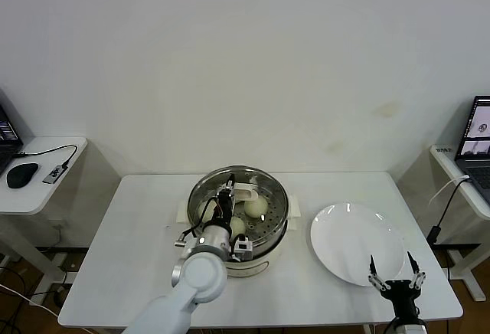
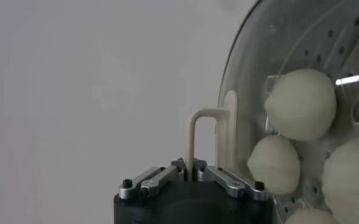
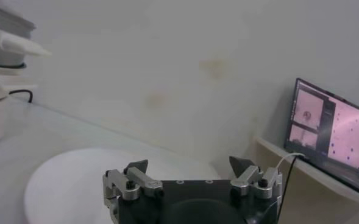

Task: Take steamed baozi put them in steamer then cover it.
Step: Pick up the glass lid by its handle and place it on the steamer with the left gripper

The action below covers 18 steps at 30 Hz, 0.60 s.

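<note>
Inventory as I read it from my remote station, every position given against the steamer.

1. Steamer: I see it standing on the white table, a shiny steel pot on a cream-white base, with a perforated tray inside.

2. Steamed baozi: I count cream-white buns lying on the tray inside the steamer. In the left wrist view four show through the glass, packed close to one another.

3. Cover: I find the clear glass lid over the steamer's mouth, its metal rim roughly on the pot's rim. Whether it sits fully seated or a little lifted, I cannot tell. Its cream-white bar handle stands at the middle.

4. Left gripper: I have it above the steamer's centre, its fingers brought together and clamped on the cover's handle. The left wrist view shows both fingertips pinching one leg of the handle.

5. Right gripper: I see it well away from the steamer on the robot's right, at the table's near edge, fingers spread apart and holding nothing.

6. White plate: I note it lying on the table just beside the steamer, between it and the right gripper.

7. Laptop: I see it on a side shelf far beyond the plate, screen lit.
</note>
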Each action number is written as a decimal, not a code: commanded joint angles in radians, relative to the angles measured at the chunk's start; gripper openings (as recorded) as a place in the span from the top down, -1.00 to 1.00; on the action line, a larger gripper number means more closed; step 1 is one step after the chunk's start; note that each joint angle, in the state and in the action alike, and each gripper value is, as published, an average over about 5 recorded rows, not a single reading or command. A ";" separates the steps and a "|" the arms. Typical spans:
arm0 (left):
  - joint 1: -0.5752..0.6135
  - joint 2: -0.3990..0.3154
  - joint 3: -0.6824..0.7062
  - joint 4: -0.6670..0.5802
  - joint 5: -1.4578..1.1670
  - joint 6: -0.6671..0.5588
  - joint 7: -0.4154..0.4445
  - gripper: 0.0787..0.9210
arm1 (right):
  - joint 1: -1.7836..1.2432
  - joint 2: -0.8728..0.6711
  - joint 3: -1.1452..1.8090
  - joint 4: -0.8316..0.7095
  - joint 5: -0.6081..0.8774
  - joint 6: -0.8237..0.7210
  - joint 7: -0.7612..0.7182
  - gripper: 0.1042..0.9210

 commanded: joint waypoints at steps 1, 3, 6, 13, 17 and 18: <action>0.002 -0.012 0.001 0.018 0.011 -0.004 -0.004 0.85 | 0.001 -0.001 -0.001 -0.001 0.001 0.001 -0.001 -0.76; 0.004 -0.014 0.001 0.021 0.009 -0.005 -0.004 0.85 | 0.001 -0.001 -0.002 -0.002 0.001 0.001 -0.001 -0.76; 0.008 -0.014 0.001 0.020 0.004 -0.005 -0.003 0.85 | 0.001 -0.002 -0.003 -0.003 0.001 0.001 -0.001 -0.76; 0.013 -0.015 0.003 0.011 -0.001 -0.004 0.001 0.85 | 0.003 -0.003 -0.005 -0.006 0.001 0.000 -0.001 -0.76; 0.015 -0.019 0.004 0.012 -0.004 -0.004 0.002 0.85 | 0.004 -0.003 -0.007 -0.009 0.001 0.000 -0.001 -0.76; 0.015 -0.019 0.004 0.012 -0.004 -0.004 0.002 0.85 | 0.004 -0.003 -0.007 -0.010 0.001 0.000 -0.001 -0.76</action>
